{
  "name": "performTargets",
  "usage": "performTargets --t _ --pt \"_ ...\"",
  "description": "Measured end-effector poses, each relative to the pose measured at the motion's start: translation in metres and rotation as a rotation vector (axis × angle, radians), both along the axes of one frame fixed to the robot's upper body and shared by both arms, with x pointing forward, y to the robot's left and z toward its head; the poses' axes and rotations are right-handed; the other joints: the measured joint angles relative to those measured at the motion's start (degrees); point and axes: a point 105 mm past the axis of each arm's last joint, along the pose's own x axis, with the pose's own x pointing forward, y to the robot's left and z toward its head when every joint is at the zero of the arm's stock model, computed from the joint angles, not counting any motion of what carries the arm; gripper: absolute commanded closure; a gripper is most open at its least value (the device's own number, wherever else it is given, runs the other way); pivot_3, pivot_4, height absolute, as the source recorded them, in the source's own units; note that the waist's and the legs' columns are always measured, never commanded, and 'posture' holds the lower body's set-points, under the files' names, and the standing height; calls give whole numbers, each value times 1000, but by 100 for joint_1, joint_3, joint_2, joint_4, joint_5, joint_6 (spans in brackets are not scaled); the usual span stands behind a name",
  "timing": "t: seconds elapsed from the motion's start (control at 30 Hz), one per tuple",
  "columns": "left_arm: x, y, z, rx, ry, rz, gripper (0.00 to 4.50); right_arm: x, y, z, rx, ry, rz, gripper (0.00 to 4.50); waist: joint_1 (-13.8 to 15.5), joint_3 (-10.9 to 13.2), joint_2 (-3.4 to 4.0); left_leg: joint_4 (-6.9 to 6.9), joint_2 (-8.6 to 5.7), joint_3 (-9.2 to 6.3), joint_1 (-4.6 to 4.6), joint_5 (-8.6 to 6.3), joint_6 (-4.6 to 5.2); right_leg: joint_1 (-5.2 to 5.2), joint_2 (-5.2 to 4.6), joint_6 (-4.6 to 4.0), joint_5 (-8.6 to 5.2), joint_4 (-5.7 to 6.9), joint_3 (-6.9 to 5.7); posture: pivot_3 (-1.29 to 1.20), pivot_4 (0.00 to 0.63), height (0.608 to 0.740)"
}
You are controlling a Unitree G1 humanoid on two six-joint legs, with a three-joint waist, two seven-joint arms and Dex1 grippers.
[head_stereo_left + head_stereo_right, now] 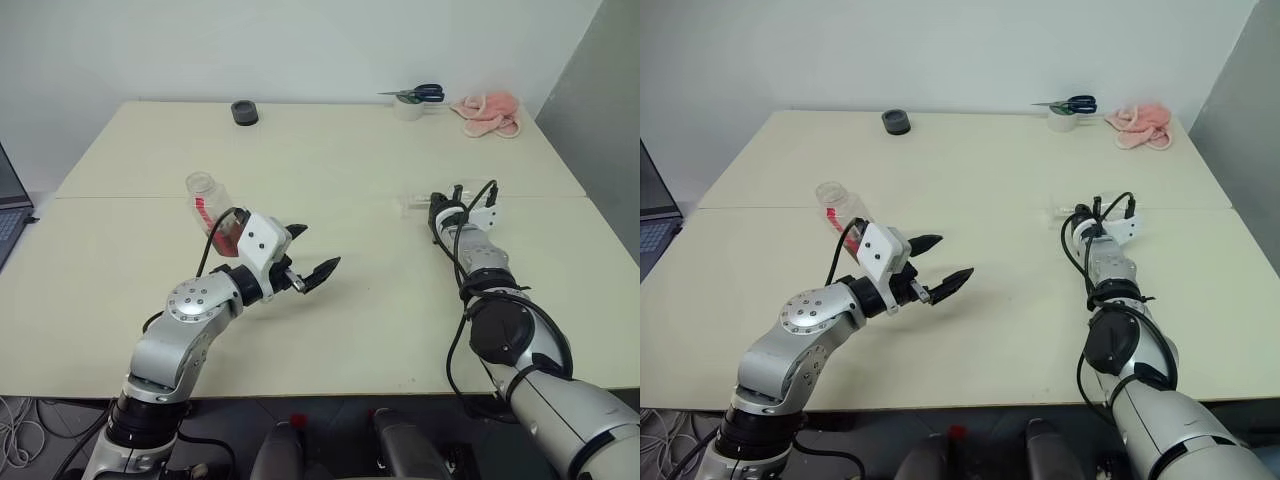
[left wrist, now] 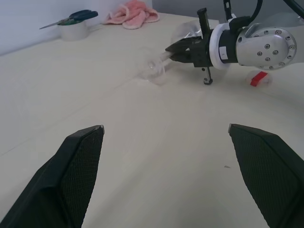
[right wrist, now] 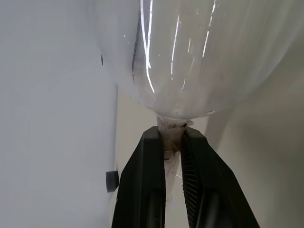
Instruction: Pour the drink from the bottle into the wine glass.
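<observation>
A: So, your right gripper (image 3: 173,142) is clamped on the stem of the wine glass (image 3: 199,57), just under the bowl. From the other arm's wrist view the glass is held on its side above the table (image 1: 350,170).

B: And my left gripper (image 1: 312,255)?

A: You have its fingers spread wide, with nothing between them, hovering over the table's near half.

B: Where is the bottle (image 1: 212,212)?

A: You'll find it just behind your left wrist, standing upright, neck open with no cap on, the reddish drink (image 1: 226,238) at its bottom. A small red and white object (image 2: 259,79) lies on the table near your right arm; whether that is the cap you cannot tell.

B: Any writing on the label?

A: You can see a red strip on the bottle, but no lettering is legible. At the far edge sit scissors (image 1: 420,94) on a roll of tape (image 1: 408,108), a pink cloth (image 1: 488,112) and a dark round object (image 1: 244,112).
</observation>
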Motion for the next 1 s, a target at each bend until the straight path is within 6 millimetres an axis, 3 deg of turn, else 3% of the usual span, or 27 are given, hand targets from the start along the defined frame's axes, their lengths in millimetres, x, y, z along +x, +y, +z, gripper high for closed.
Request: performTargets --t 0.07,0.17,0.23,0.3,0.4,0.5,0.57,0.73,0.9,1.0 --pt "1 2 1 -2 -6 8 0 0 9 22 -236 -118 51 4315 -4 6 10 -2 0 3 -21 0 0 -29 0 0 0 7 4 0 150 740" --pt "3 12 6 -11 -20 39 0 -15 38 79 -654 -425 147 4317 -16 13 21 -11 5 5 -32 0 -1 -54 1 -25 15 19 6 0 150 740" --pt "3 19 6 -24 -25 60 0 -38 67 112 -935 -649 190 4318 -19 10 21 -36 8 3 -22 0 -2 -53 1 -32 13 13 3 0 150 740" --pt "1 27 1 -30 -6 77 0 -62 96 120 -1133 -815 232 4318 -8 7 18 -57 8 2 -15 0 -3 -52 -1 -42 6 10 -2 0 150 740" --pt "-2 32 -3 -43 17 74 0 -79 123 90 -1267 -874 329 4318 22 7 18 -58 6 0 -16 1 -4 -51 -5 -44 5 10 -6 0 150 740" --pt "-6 40 -6 -55 38 77 0 -93 134 51 -1379 -892 413 4318 65 8 17 -53 -7 5 -19 1 -5 -50 -22 -42 4 9 -5 0 150 740" --pt "-9 43 -3 -75 33 72 0 -100 140 37 -1409 -913 459 4318 67 8 16 -44 -7 10 -19 1 -5 -48 -23 -35 0 6 -2 0 150 740" --pt "-23 49 6 -102 20 65 0 -104 138 15 -1419 -890 527 4318 62 7 15 -40 -1 8 -12 2 -5 -44 -18 -33 -2 11 -3 0 150 740" --pt "-33 56 -10 -52 75 71 0 -107 137 -7 -1397 -821 647 4319 35 7 14 -40 2 4 -8 2 -5 -41 -11 -28 -5 12 -4 0 150 740" --pt "-34 56 -9 -50 73 71 0 -107 138 -10 -1384 -807 653 4319 28 5 12 -38 1 4 -6 2 -5 -39 -10 -22 -8 13 -2 0 150 740"
